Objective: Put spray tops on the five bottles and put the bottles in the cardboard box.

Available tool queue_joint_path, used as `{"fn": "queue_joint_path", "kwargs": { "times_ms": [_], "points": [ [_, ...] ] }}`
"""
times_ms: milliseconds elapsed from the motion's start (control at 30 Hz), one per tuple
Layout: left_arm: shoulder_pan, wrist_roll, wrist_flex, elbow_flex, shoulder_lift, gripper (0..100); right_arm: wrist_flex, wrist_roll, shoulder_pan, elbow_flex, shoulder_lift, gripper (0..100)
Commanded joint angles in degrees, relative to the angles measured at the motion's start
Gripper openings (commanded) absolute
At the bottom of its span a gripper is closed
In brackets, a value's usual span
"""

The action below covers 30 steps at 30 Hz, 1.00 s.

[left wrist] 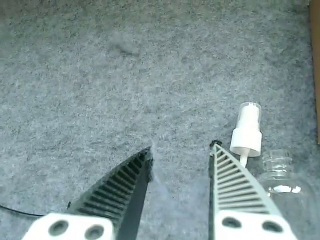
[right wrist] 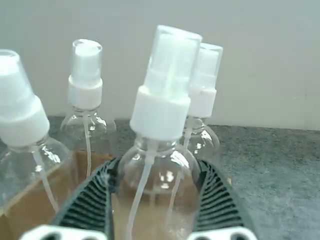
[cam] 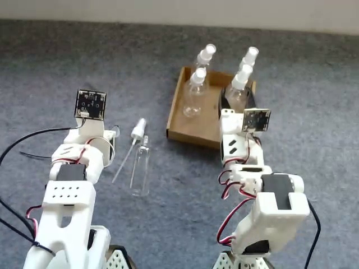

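Four capped bottles stand upright at the cardboard box (cam: pixel 175 120), the nearer two plainly inside it; whether the far pair stands on its floor or just past the rim cannot be told. The right gripper (right wrist: pixel 156 167) sits at the box with its jaws pressed against both sides of one capped bottle (right wrist: pixel 159 165), which stands vertical with its sprayer up.

One uncapped bottle (cam: pixel 140 165) is left, lying on its side on the grey carpet (cam: pixel 56 56) between the left arm and the box. Its long axis runs roughly away from the robot, with the open neck at the far end and the base at the near end. Just beside it, on the left arm's side, lies the loose spray top (cam: pixel 137 128). Its head is also at the far end, close to the bottle's neck, and its thin dip tube (cam: pixel 123 162) trails back toward the robot, angling away from the bottle.

The left gripper (left wrist: pixel 181 150) hovers over bare carpet with its jaws apart and nothing between them. The spray top's head lies just outside the jaw on the box side, and the bottle's neck is a little farther that way. The left arm is clearly the nearer one, so the pick-up likely falls to it, which would mean a small sideways shift toward the box.
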Motion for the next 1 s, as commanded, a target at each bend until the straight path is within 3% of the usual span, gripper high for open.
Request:
{"fn": "queue_joint_path", "kwargs": {
  "times_ms": [0, 500, 667, 967],
  "points": [
    [-0.66, -0.35, -1.05, -0.4, -0.04, 17, -1.19, -3.69, 0.48, -3.3, -0.57, 0.4],
    [-0.66, -0.35, -1.05, -0.31, -0.04, 17, -1.01, -3.78, 0.31, -2.86, -0.4, 0.4],
    [-0.66, -0.35, -1.05, -0.31, -0.04, 17, 8.92, -4.04, 0.31, -3.47, -0.57, 0.4],
    [-0.66, -0.35, -1.05, -0.31, -0.04, 17, 4.09, -3.78, 0.31, -4.35, -0.48, 0.4]
  ]
}}
